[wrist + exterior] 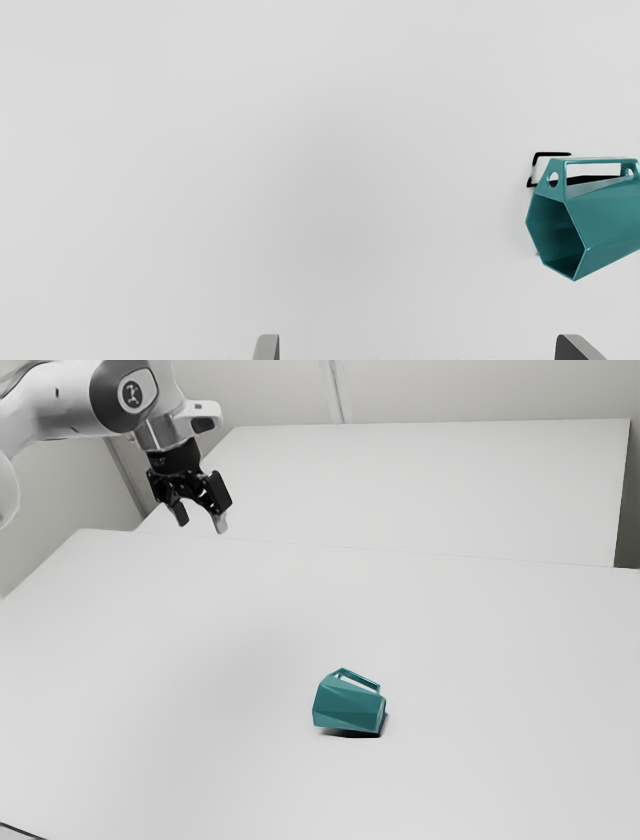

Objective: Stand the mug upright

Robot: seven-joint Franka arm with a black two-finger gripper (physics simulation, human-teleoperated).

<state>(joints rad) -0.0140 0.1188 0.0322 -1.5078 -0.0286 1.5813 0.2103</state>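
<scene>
White table [150,660]; teal mug [348,706] on its side; fingers [221,522] spread wide, well clear of mug.

In the exterior view, we see the mug [347,706] lying on its side on the table [200,760], below the middle of the frame, handle [358,679] uppermost. We find the gripper [201,524] at the upper left, well apart from it

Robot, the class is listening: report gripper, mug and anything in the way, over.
Gripper open, held above the table. Mug on its side, not yet upright. No obstacle seen between them.
</scene>
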